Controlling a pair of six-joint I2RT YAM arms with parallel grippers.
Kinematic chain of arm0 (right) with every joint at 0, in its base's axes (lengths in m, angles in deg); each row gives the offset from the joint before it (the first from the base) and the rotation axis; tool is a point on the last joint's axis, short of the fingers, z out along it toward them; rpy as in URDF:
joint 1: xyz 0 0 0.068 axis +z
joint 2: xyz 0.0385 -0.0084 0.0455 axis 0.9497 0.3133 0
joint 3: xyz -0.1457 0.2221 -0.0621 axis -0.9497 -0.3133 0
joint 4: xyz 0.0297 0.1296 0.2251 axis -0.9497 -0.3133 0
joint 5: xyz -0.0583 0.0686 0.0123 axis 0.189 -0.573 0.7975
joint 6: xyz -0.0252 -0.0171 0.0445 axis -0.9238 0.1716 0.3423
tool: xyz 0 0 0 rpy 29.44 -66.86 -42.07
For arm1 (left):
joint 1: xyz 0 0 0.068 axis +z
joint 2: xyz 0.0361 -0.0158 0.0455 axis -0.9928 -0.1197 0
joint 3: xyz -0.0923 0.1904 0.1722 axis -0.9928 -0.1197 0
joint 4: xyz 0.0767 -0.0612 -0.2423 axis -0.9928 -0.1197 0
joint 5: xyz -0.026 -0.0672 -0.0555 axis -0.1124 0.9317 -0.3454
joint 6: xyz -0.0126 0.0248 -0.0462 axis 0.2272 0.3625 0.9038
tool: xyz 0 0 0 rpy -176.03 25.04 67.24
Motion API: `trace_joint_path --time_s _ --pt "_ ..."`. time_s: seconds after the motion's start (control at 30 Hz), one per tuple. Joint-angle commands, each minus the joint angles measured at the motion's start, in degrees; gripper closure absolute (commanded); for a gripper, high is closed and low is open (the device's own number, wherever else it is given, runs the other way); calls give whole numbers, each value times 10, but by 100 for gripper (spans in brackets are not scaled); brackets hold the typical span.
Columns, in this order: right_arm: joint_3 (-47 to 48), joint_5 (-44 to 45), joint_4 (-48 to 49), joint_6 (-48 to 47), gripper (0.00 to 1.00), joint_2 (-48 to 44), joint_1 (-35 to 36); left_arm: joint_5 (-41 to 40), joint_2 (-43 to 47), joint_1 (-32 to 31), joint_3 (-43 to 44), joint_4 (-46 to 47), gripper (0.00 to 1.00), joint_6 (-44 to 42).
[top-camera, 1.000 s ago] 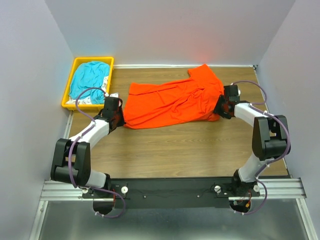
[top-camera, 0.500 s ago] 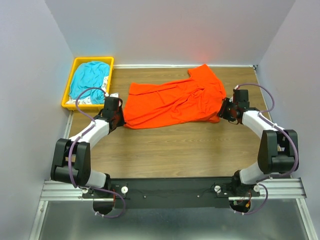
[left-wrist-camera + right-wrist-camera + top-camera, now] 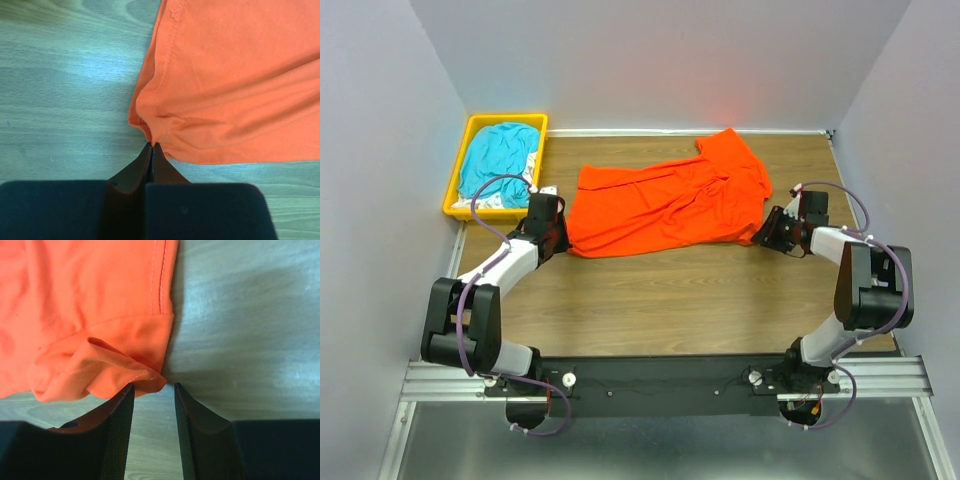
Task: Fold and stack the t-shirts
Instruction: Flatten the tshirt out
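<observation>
The orange-red t-shirt (image 3: pixel 665 205) lies spread and rumpled across the far half of the table. My left gripper (image 3: pixel 560 236) is shut on its near left corner (image 3: pixel 150 131), pinching the cloth between the fingertips. My right gripper (image 3: pixel 767 231) is open just off the shirt's near right corner (image 3: pixel 145 375); the corner's tip lies at the mouth of the jaws, not held. A teal-blue t-shirt (image 3: pixel 498 158) and some white fabric (image 3: pixel 510 196) lie in the yellow bin.
The yellow plastic bin (image 3: pixel 457 185) stands at the far left, beside the table's edge. Grey walls close in on the left, back and right. Bare wooden tabletop (image 3: pixel 670 300) stretches between the shirt and the arm bases.
My right gripper has shifted only a little by the shirt's right corner, still open and holding nothing. The left gripper and the shirt stay where they were.
</observation>
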Motion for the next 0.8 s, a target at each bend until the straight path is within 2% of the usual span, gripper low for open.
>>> trace_joint_path --time_s 0.0,0.47,0.63,0.67,0.77 --pt "-4 -39 37 -19 55 23 -14 7 15 3 8 6 100 -6" --pt "-10 -73 42 -46 55 51 -23 3 15 2 9 6 100 -7" --pt "-13 -72 42 -45 65 35 -23 3 14 2 10 5 100 -7" --pt "-15 -69 41 -44 70 31 -23 3 14 3 9 6 100 -7" --pt "-19 -67 41 -40 74 16 -23 3 14 3 10 5 100 -7"
